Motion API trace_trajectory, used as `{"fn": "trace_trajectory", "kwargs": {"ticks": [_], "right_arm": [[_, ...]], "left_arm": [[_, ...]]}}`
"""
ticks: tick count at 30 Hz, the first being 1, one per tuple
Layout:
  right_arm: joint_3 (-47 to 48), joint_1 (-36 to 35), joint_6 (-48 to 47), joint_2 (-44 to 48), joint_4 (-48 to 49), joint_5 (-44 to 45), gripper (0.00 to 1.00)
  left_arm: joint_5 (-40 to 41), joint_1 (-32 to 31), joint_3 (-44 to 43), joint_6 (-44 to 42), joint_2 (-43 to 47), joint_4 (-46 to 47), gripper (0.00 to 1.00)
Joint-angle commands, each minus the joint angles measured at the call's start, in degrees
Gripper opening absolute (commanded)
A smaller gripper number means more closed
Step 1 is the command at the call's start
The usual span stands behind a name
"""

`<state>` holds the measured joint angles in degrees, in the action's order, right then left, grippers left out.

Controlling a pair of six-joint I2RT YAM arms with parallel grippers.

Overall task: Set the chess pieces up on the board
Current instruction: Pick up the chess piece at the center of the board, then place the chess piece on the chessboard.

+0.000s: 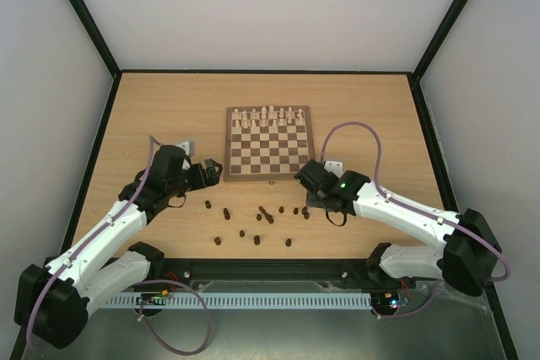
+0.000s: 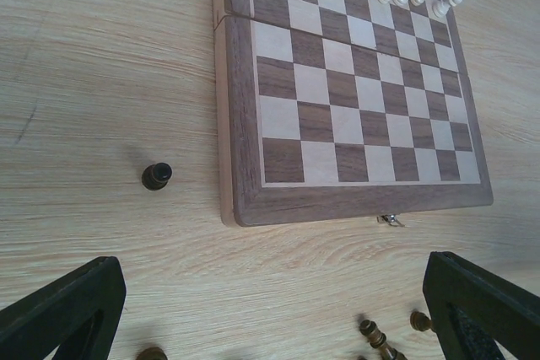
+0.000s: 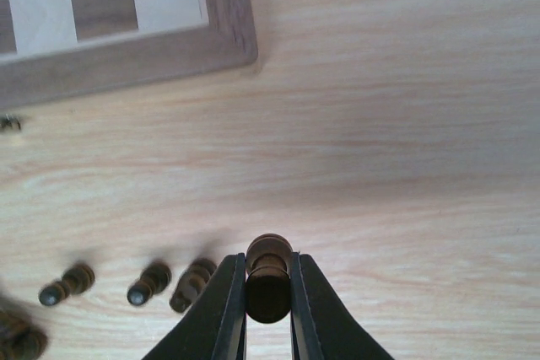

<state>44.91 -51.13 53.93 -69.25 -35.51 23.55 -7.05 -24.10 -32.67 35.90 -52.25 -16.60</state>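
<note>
Right wrist alone: dark chess piece (image 3: 268,282) in right claw (image 3: 268,264)

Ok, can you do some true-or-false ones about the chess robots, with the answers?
1. The right gripper is pinching a dark piece. True.
2. The left gripper is holding a piece too. False: it is open and empty.
3. The white pieces stand on the far rows of the board. True.
4. The other dark pieces are set up on the board. False: they are scattered on the table in front of it.
</note>
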Motion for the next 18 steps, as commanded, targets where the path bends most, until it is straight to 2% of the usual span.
{"fn": "trace_trajectory", "kwargs": {"ticks": [1,11,18], "right_arm": [[3.85,4.35,-7.26,-1.51,-1.28,-0.66,0.01],[13.13,14.44,-20.90,-13.93,3.40,-5.88,0.01],[16.96,16.06,-25.22,-19.04,5.57,-9.22,0.01]], "left_arm": [[-1.12,-0.16,0.76,-0.92,1.39,1.14,0.99],[0.44,-0.41,0.89,0.14,4.01,0.07,1.00],[0.98,-0.45,2.31,0.95,5.37,0.65,0.99]]}}
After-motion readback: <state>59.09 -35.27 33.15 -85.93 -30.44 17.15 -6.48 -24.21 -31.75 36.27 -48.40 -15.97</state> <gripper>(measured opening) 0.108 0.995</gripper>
